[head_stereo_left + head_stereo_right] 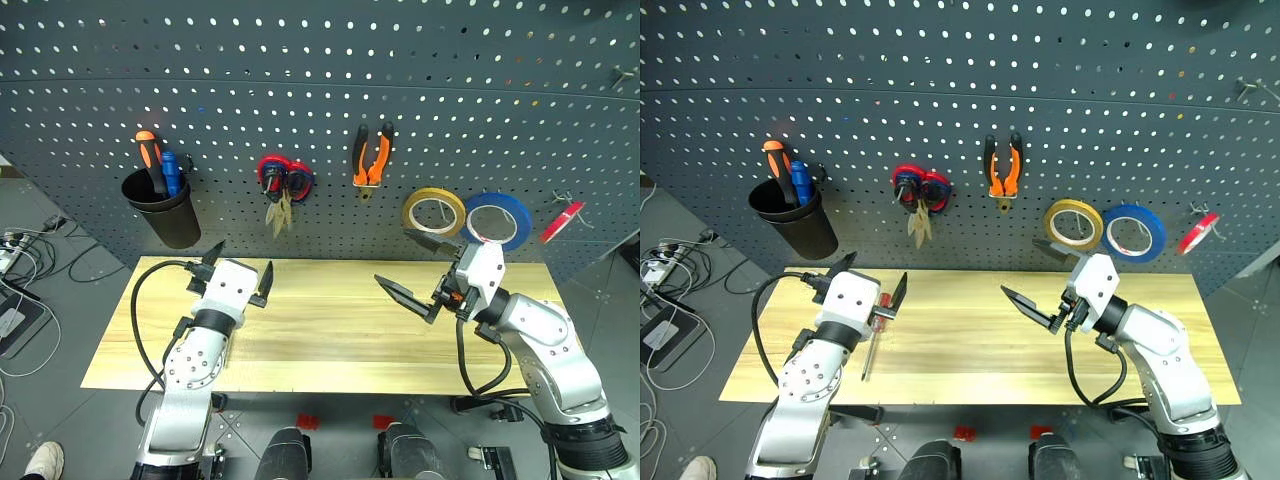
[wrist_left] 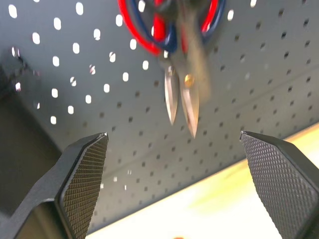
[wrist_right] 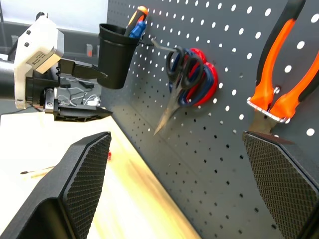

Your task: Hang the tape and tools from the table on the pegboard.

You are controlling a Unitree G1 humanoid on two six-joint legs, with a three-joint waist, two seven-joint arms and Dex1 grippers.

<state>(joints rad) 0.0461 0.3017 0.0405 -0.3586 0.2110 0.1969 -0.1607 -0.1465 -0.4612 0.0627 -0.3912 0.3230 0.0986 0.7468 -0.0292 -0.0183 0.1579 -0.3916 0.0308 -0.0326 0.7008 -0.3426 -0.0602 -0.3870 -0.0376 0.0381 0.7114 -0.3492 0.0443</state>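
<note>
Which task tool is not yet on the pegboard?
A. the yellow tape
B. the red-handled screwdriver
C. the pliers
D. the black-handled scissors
B: the red-handled screwdriver lies on the table under the open left gripper; the others hang on the pegboard.

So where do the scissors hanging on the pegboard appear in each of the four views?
Left eye view: the scissors hang on the pegboard, between the black cup and the pliers.
Right eye view: scissors in the same place.
Left wrist view: scissors close ahead, blades pointing toward the table.
Right wrist view: scissors between cup and pliers.
Shared landmark: the pegboard.
</note>
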